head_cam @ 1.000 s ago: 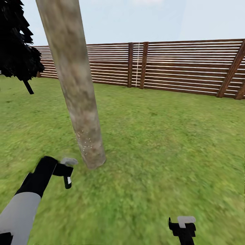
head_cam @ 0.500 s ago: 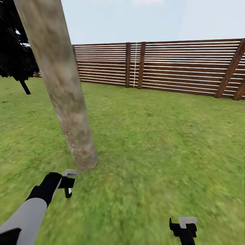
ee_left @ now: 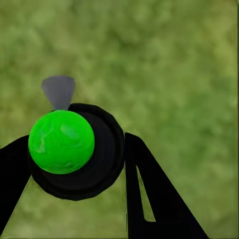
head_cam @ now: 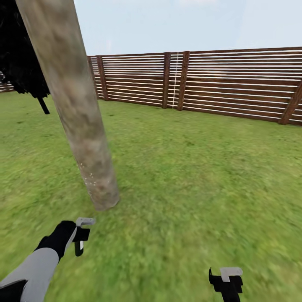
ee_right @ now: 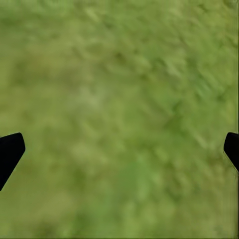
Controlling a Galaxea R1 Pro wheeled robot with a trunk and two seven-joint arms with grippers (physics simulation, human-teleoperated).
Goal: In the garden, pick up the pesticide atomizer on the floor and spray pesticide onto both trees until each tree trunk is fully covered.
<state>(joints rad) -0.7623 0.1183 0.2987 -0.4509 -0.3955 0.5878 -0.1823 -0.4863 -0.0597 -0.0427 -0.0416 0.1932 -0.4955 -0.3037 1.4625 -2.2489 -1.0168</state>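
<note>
My left gripper (head_cam: 79,241) hangs low over the grass floor (head_cam: 188,188), just short of the foot of a thick pale mottled tree trunk (head_cam: 79,117). It is shut on the pesticide atomizer (head_cam: 85,221). In the left wrist view the atomizer (ee_left: 102,167) is a dark round body with a bright green ball and a grey nozzle, sitting between the black fingers (ee_left: 149,199). White specks dot the trunk near its base. My right gripper (head_cam: 226,281) is at the lower right, open over bare grass (ee_right: 119,99), its black fingertips (ee_right: 10,152) far apart.
A brown slatted wooden fence (head_cam: 218,84) runs across the back of the lawn. A black-leaved tree with a thin black trunk (head_cam: 42,105) stands at the far left behind the pale trunk. Open grass lies to the right of the trunk.
The head view has shifted, so trunk and fence sit differently in the picture. My left gripper with the atomizer now hangs lower, further from the trunk's base. The right gripper has hardly moved.
</note>
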